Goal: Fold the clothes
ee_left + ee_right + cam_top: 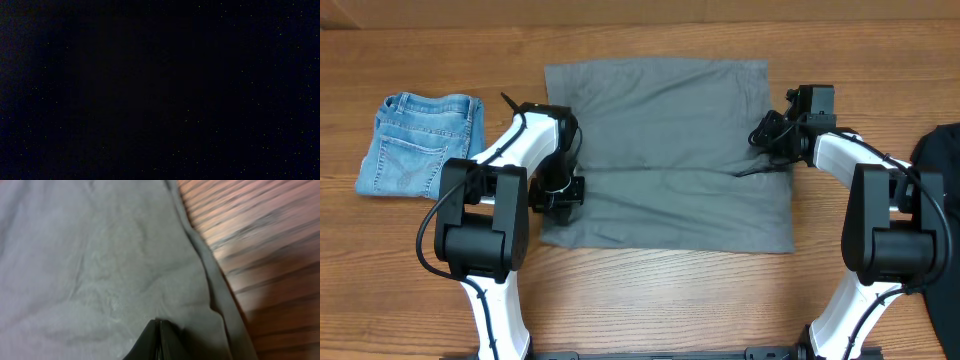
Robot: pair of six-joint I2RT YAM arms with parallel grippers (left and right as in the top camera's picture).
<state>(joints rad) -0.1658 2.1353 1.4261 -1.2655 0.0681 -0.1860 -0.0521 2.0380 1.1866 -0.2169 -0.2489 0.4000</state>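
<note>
Large plain grey cloth shorts (660, 150) spread flat, centre of wooden table (650, 300). Left gripper (560, 192) at left edge, right gripper (159, 332) at right edge. Both pinched together; cloth between fingers not discernible. Left wrist view black.

The right fingers (149, 342), pressed together, touch the grey garment (90, 265), whose hemmed edge runs diagonally beside the wooden counter (270, 245).

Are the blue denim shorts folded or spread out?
Folded: the denim shorts lie doubled into a compact stack, one back pocket showing.
</note>
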